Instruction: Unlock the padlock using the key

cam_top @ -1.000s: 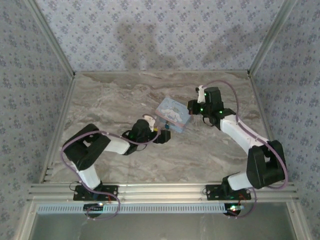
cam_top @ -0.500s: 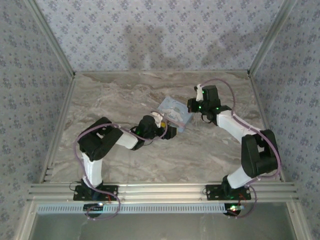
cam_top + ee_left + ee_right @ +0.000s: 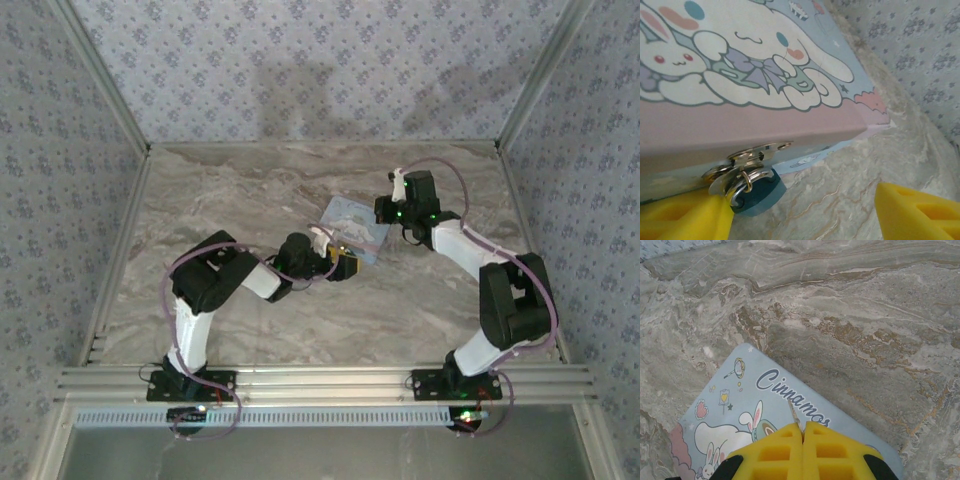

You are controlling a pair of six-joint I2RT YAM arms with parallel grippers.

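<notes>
Beneath the hasp [image 3: 754,151], the padlock [image 3: 761,194] shows partly.

- Looks like a robotics lab test cell, not a lived-in room.
- Boxed in on three sides by flat panels [image 3: 320,60] covered in blue-grey floral wallpaper, joined at the corners by bare aluminium posts [image 3: 105,78].
- Floored with a marble-look tabletop [image 3: 250,190], printed rather than real stone by the look of it.
- Edged at the near side with extruded aluminium rails [image 3: 320,382], and bolted onto them the left arm's base [image 3: 190,385] and the right arm's base [image 3: 455,385].
- Fronted by a slotted cable duct [image 3: 300,416] below the rails.
- Strung with a loose pale purple cable [image 3: 440,163] along each arm, and dotted with small green lights on the joints.
</notes>
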